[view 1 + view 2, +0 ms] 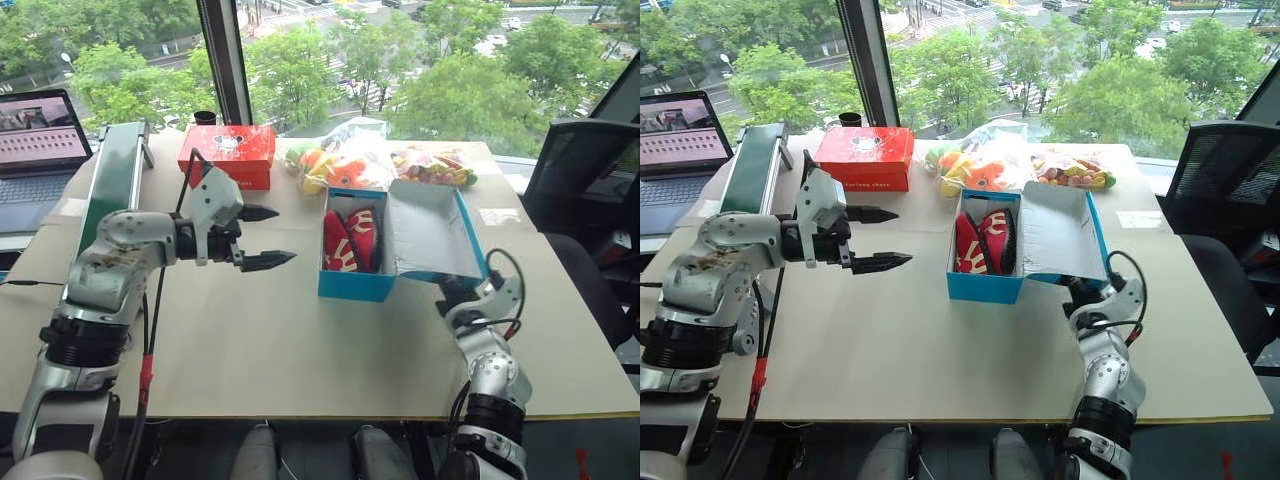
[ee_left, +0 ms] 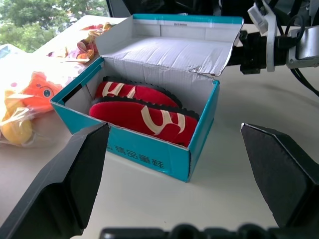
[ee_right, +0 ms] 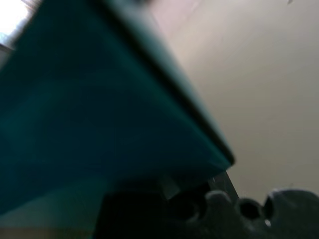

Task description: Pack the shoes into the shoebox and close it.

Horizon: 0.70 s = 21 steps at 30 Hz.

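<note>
The light-blue shoebox (image 1: 355, 285) stands open mid-table, its white-lined lid (image 1: 435, 235) folded out to the right. Both red shoes (image 1: 350, 240) lie side by side inside it, soles facing the same way, seen closely in the left wrist view as shoes (image 2: 144, 107). My left gripper (image 1: 280, 237) hovers open and empty to the left of the box, pointing at it. Low at the lid's near right corner sits my right gripper (image 1: 448, 290), shut, its tips tucked under the lid's edge. The right wrist view has the lid's blue outside (image 3: 99, 99) right above it.
Behind the shoebox lie bagged orange and yellow toys (image 1: 340, 165) and a second bag (image 1: 435, 165). A red box (image 1: 228, 152) sits at the back left, beside a green-topped unit (image 1: 115, 180) and a laptop (image 1: 35, 140). A black chair (image 1: 580, 170) stands at the right.
</note>
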Each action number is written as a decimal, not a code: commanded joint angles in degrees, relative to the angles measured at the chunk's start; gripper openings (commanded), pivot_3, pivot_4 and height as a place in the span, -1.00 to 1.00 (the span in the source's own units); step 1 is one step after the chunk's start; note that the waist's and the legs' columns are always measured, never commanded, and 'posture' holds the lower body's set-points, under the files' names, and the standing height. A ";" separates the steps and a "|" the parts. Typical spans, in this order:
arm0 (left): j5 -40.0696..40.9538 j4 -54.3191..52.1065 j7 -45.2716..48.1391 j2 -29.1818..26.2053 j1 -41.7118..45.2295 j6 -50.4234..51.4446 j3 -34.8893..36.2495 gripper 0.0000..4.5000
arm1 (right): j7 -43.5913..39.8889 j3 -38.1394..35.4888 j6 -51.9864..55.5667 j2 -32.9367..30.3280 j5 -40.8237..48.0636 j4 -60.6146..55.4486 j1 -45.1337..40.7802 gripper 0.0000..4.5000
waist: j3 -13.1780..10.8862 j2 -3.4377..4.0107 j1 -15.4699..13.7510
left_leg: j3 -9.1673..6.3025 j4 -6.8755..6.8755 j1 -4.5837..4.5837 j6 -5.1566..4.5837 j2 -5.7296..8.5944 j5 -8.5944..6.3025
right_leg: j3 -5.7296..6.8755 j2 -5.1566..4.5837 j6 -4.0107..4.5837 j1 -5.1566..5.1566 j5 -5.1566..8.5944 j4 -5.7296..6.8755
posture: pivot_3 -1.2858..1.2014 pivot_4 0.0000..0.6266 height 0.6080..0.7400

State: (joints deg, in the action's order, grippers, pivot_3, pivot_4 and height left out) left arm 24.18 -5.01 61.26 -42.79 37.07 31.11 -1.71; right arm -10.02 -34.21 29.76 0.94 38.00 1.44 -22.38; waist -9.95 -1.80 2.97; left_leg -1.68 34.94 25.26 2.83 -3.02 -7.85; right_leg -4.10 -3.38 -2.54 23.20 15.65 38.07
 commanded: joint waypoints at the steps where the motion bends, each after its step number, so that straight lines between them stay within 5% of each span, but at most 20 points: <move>1: 0.93 -3.19 -0.60 -0.76 -0.69 0.49 1.77 1.00 | -3.03 5.85 6.41 -2.37 8.38 -11.52 -2.47 -0.98 | -0.01 0.01 0.41 | 0.00 -0.02 -0.01 0.00 0.00 0.00 | 0.00 0.00 0.00 0.00 0.00 0.00 | 0.03 -0.52 0.99; 5: 0.83 -3.78 -1.47 -0.98 -1.43 0.49 2.45 1.00 | -2.97 14.35 17.19 -5.93 14.24 -18.41 -4.83 -0.98 | -0.01 0.01 0.52 | -0.02 -0.01 -0.01 0.00 -0.02 0.00 | 0.02 0.02 0.01 -0.01 0.00 0.00 | 0.03 -0.52 0.99; 10: 1.56 -5.74 -2.89 -1.34 -3.11 1.42 3.60 1.00 | -6.39 26.50 22.37 -11.36 10.28 -18.26 -5.92 -0.98 | -0.01 0.01 0.28 | -0.02 0.00 0.01 0.00 -0.01 0.00 | 0.02 0.01 0.00 -0.02 0.01 -0.04 | 0.03 -0.52 0.99; 21: 2.16 -10.37 -7.69 -0.33 -7.87 3.23 6.09 1.00 | -16.72 34.90 10.66 -12.37 -4.85 13.01 -26.75 -0.98 | -0.01 0.01 -0.38 | 0.00 0.03 0.02 0.00 -0.01 0.00 | 0.03 0.01 0.01 0.02 0.01 -0.04 | 0.03 -0.52 0.99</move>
State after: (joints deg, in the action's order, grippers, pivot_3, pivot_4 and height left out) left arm 25.38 -12.70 54.91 -43.39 29.57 34.08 2.40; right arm -23.23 -0.24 45.06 -11.08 36.03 9.06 -44.93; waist -9.95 -1.79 2.59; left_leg -1.68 34.97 25.29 2.83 -3.03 -7.86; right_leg -4.07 -3.37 -2.53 23.22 15.66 38.01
